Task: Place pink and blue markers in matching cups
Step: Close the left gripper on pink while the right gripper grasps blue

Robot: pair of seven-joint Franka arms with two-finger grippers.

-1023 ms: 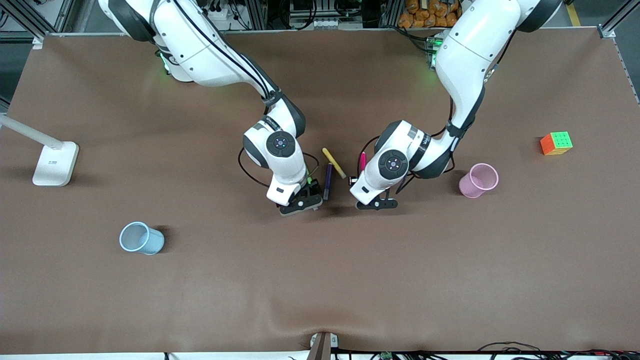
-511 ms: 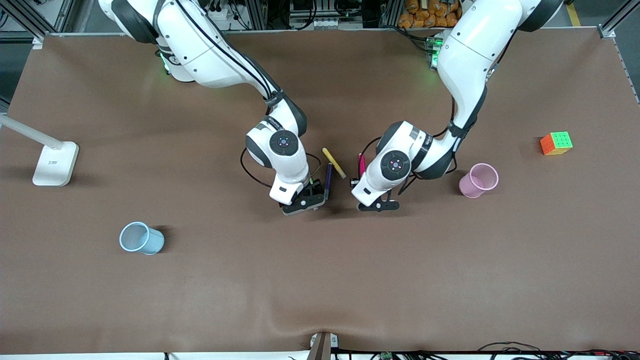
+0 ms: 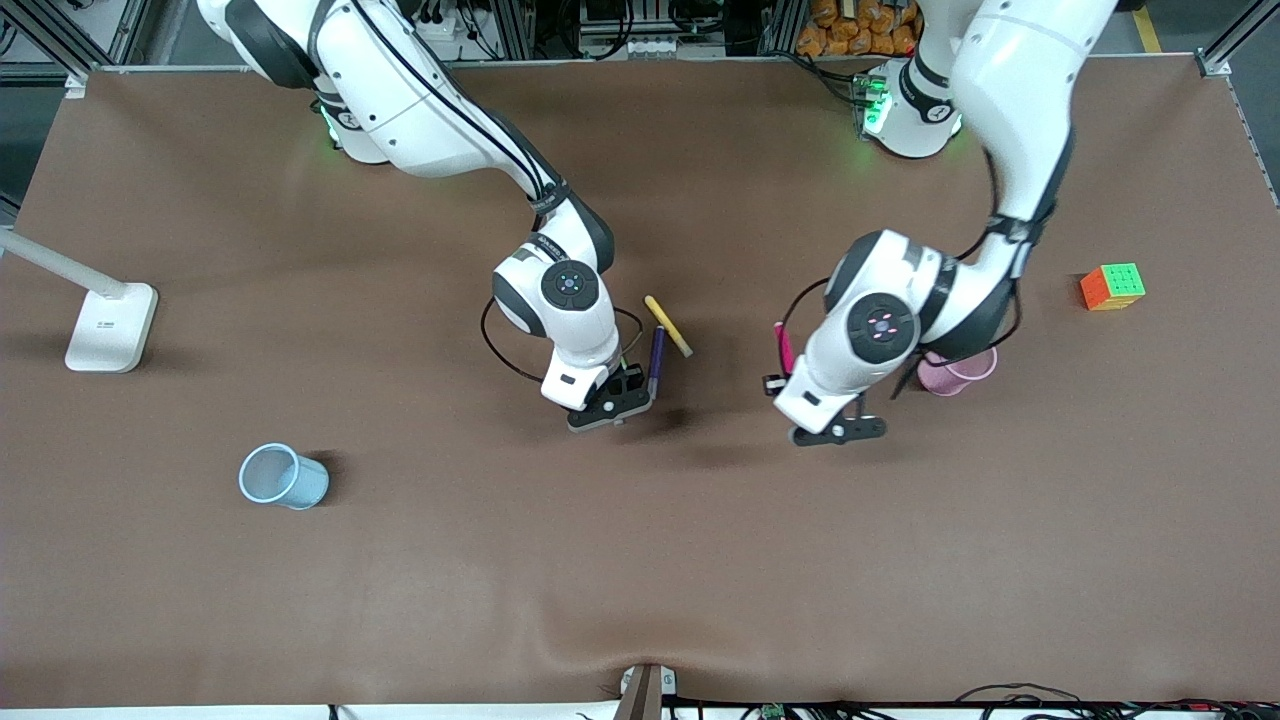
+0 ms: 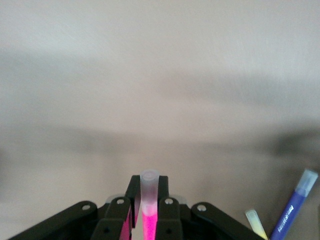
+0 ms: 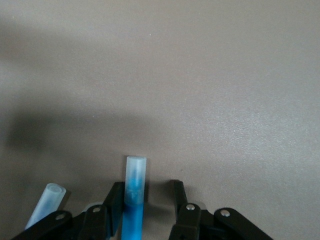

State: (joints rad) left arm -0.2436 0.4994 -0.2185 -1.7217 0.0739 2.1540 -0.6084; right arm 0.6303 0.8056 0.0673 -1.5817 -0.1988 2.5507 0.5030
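My left gripper (image 3: 774,381) is shut on the magenta-pink marker (image 3: 783,347) and holds it off the table, between the marker pile and the pale pink cup (image 3: 962,372), which the left arm partly hides. In the left wrist view the pink marker (image 4: 148,212) sits clamped between the fingers (image 4: 167,207). My right gripper (image 3: 628,382) is low at the pile, open around the blue marker (image 5: 134,197); one finger (image 5: 114,200) touches it, the other stands apart. The blue marker is hidden in the front view. The pale blue cup (image 3: 283,476) stands nearer the front camera, toward the right arm's end.
A purple marker (image 3: 656,362) and a yellow marker (image 3: 668,326) lie beside the right gripper; both show in the left wrist view (image 4: 292,210). Another marker's pale end (image 5: 48,200) lies beside the blue one. A colour cube (image 3: 1112,286) and a white lamp base (image 3: 110,326) sit at the table's ends.
My left gripper has lifted the pink marker off the table and carried it toward the pink cup. The right gripper has stayed at the pile, shifting only slightly.
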